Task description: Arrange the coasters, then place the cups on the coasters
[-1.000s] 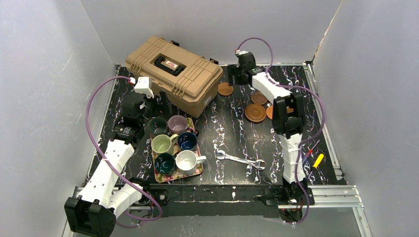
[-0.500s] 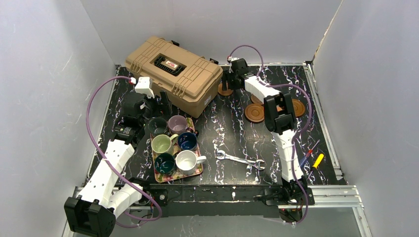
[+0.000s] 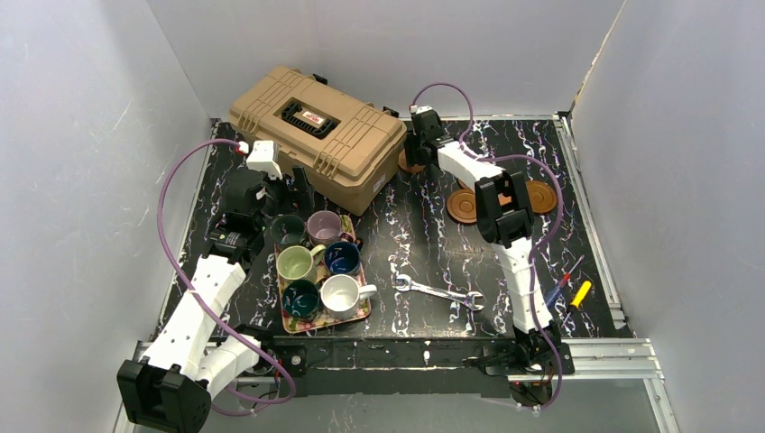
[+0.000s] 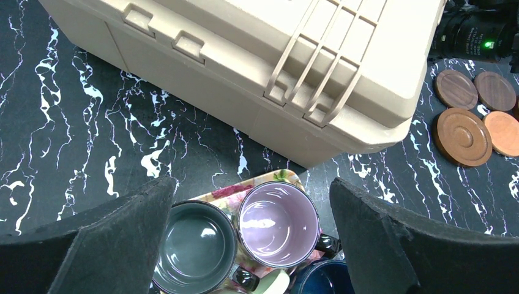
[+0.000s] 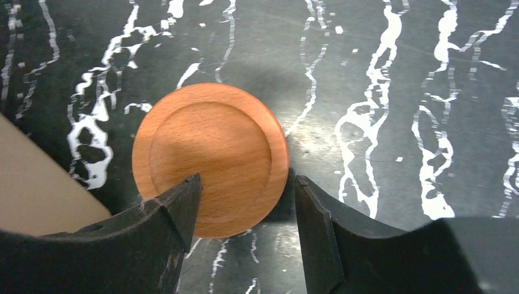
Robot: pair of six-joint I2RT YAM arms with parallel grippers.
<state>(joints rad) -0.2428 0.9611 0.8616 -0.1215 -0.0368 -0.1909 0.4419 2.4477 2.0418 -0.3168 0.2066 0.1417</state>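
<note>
1. The right gripper [image 5: 245, 191] has its fingers partly spread, one over the orange coaster [image 5: 211, 147] and one just past its edge, not clamping it. The coaster lies flat near the table's [image 3: 424, 244] far edge, beside the toolbox [image 3: 316, 126].
2. The left gripper [image 4: 251, 184] has its fingers wide and empty, above the green cup [image 4: 193, 248] and pink cup [image 4: 278, 223] on the tray [image 4: 269, 179].

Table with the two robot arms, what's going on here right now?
The right gripper is down at an orange coaster lying flat on the table beside the tan toolbox, fingers open, one over the coaster and one just past its edge. The other coasters lie in a loose cluster further right. The left gripper hovers open above the pink cup and dark green cup. All six cups sit on the floral tray, none on a coaster.
</note>
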